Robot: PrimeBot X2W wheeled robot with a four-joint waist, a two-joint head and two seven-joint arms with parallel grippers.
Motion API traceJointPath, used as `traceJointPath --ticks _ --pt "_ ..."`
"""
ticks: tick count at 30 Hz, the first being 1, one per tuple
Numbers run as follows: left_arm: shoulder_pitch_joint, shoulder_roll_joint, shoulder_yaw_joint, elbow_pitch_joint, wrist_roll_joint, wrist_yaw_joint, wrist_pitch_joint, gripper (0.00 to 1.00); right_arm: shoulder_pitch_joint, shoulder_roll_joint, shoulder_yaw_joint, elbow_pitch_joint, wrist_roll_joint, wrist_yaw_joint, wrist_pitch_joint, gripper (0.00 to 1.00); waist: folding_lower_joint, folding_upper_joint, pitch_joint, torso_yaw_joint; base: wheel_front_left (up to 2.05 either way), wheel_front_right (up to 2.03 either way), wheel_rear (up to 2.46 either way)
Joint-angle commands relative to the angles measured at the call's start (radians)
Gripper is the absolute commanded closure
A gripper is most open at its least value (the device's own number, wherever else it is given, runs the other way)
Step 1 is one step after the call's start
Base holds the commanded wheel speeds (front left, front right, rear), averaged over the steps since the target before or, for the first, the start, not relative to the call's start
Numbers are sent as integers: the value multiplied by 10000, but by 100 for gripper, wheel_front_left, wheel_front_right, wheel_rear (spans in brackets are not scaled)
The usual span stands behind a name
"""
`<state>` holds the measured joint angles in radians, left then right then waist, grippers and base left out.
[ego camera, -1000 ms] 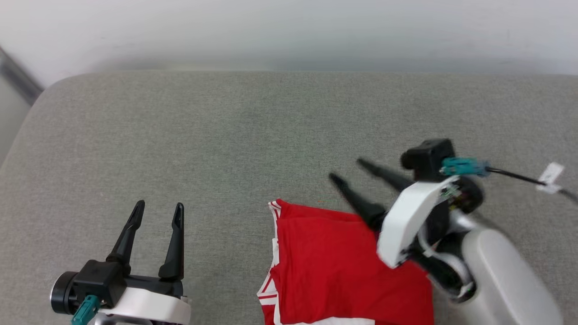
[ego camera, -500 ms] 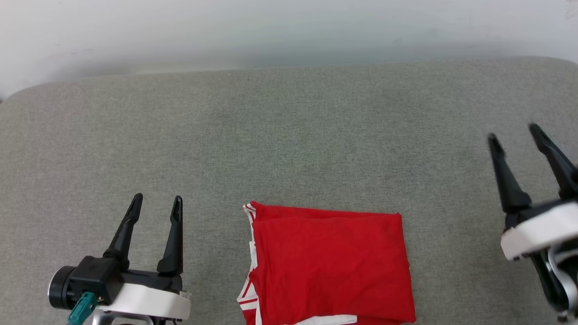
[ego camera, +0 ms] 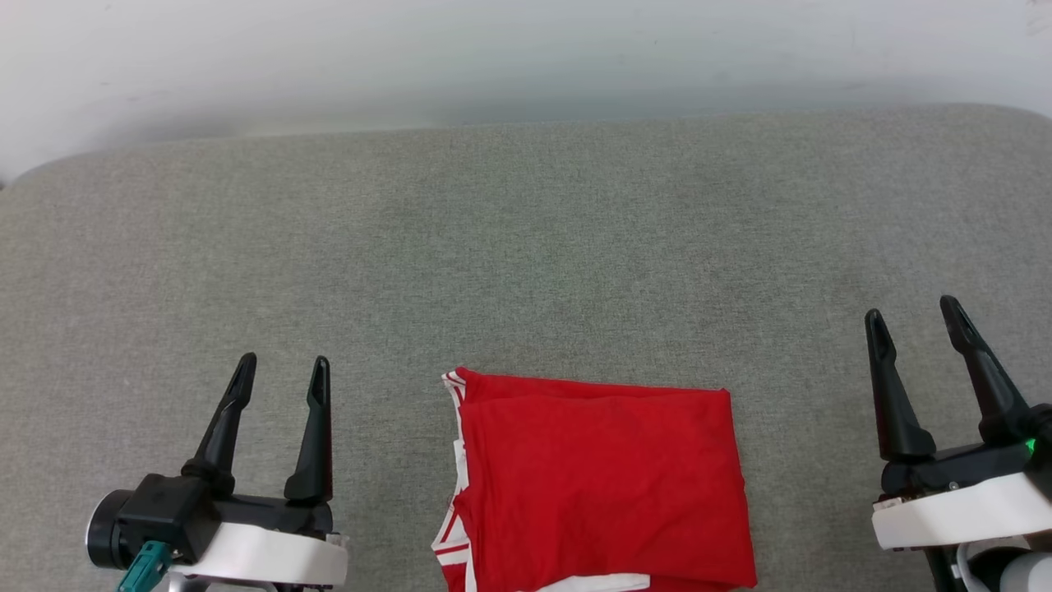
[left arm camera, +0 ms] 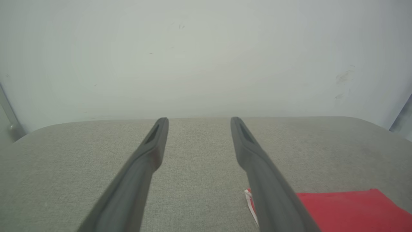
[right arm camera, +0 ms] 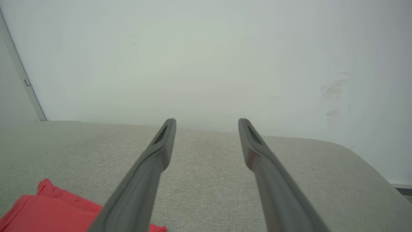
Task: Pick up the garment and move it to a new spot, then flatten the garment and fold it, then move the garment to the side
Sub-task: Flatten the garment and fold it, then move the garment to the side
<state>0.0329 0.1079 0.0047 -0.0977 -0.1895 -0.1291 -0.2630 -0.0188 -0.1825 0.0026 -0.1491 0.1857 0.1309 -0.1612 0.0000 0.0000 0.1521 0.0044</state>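
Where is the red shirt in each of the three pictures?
Head view: the red shirt lies folded at the bottom middle.
Left wrist view: the red shirt is in the bottom right corner.
Right wrist view: the red shirt is in the bottom left corner.
Shared landmark: the grey cushion under it.

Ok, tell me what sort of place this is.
Probably an indoor room set up for folding clothes, perhaps a test space: a broad grey fabric-covered surface with rounded corners stands before a plain white wall, with one folded red garment lying on it.
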Motion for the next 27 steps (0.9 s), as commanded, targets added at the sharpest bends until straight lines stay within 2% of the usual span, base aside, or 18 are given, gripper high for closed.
traceJointPath --ticks 1,9,18,24,27 --pt "41 -37 -19 -59 -30 -10 -20 0 124 104 5 51 -36 -4 -83 0 0 0 -8 9 0 0 0" --pt "116 -48 -91 -145 -14 -12 -20 0 309 377 24 274 -7 -4 -185 0 0 0 -101 104 0 0 0" --pt "67 0 -173 -118 32 -11 -20 0 490 48 86 186 181 -4 474 0 0 0 -44 196 0 0 0" --pt "37 -22 -287 -43 64 -11 -20 0 809 -684 729 -310 908 -6 2912 0 0 0 129 349 0 0 0" --pt "-62 -19 -331 -4 72 -11 -20 0 790 -745 908 -700 1660 -4 4306 0 0 0 263 465 0 0 0"
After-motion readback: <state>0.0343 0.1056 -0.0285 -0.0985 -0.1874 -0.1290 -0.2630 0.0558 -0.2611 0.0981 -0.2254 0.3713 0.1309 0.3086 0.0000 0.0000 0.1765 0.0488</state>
